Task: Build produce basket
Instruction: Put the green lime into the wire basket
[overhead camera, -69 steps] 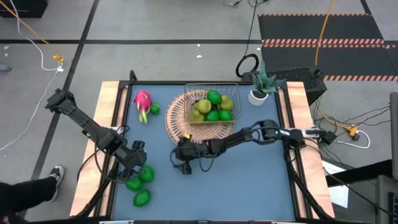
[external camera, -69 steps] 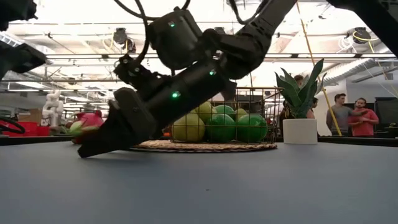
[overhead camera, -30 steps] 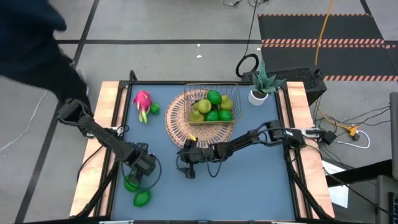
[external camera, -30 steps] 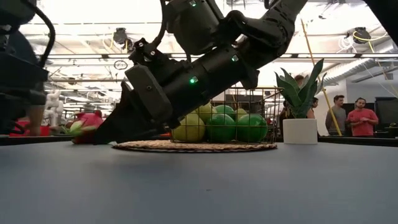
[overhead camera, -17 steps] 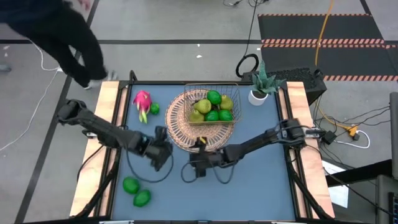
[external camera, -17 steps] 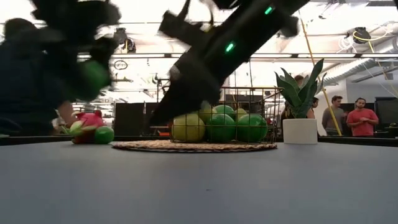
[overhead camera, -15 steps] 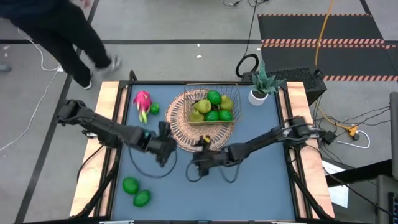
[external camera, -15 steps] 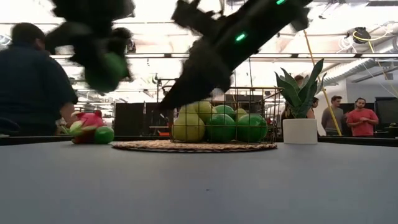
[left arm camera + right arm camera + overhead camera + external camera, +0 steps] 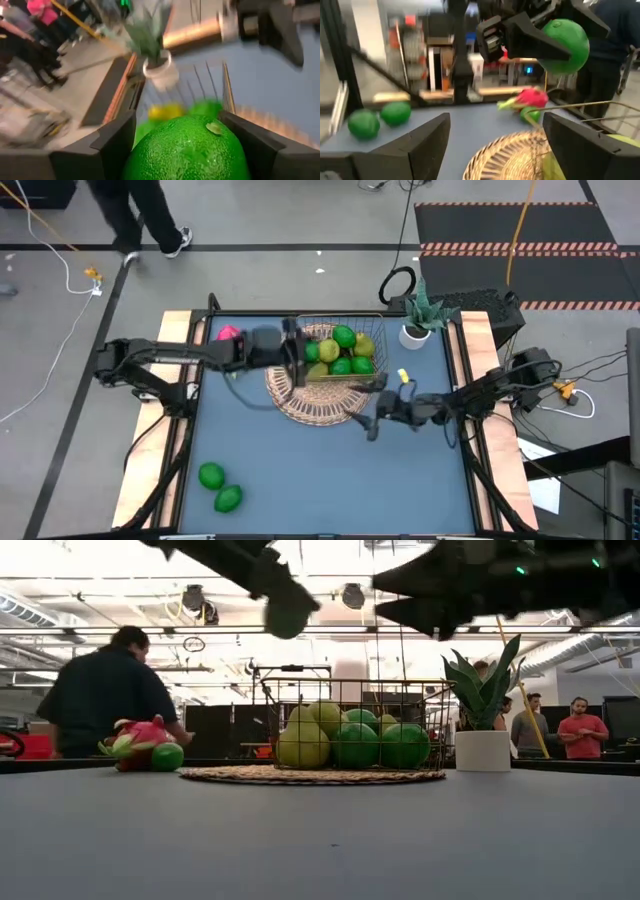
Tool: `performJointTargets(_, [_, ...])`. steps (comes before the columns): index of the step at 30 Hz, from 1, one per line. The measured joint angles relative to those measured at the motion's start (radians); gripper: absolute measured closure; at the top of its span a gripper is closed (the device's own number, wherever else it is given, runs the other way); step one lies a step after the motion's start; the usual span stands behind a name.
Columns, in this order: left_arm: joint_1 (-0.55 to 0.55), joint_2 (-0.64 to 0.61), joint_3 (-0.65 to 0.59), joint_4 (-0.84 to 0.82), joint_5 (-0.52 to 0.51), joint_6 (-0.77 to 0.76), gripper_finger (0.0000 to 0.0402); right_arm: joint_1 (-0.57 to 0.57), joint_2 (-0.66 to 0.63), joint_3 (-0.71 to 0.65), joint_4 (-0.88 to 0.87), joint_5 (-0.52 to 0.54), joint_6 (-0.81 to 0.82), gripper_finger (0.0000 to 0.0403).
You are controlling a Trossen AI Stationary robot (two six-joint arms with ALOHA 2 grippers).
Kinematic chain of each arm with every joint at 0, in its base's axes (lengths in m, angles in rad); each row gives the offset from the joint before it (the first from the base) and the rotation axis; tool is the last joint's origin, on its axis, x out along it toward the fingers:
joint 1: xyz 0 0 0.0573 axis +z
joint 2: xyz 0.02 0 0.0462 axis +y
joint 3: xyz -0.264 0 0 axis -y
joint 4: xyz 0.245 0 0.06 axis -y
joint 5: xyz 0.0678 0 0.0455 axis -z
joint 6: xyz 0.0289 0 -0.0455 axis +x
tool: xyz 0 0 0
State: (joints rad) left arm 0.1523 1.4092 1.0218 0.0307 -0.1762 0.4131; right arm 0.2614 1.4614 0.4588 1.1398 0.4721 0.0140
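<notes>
Fingers of the left tool (image 9: 182, 150) pinch a round, pebbly-skinned lime (image 9: 186, 149) from both sides, raised over the left edge of the copper wire-mesh basket (image 9: 340, 352) — limes and pears already piled inside it. That basket sits on a round woven mat (image 9: 312, 390). Right tool (image 9: 372, 423) hangs beside the mat with its dark fingers spread wide, holding nothing. Two loose limes (image 9: 219, 487) lie near the blue table's (image 9: 330, 470) front-left corner; the pink dragon fruit (image 9: 141, 738) lies well left of the basket.
</notes>
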Motion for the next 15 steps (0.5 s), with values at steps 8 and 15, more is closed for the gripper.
performJointTargets(8, [0.205,0.183,0.000,0.154,0.152,-0.049,0.0102,-0.013,0.001,-0.153,0.228,0.000,0.046,0.0091])
performJointTargets(15, [0.280,0.252,-0.001,0.203,0.150,-0.130,0.0098,-0.013,0.000,-0.143,0.200,-0.001,0.050,0.0091])
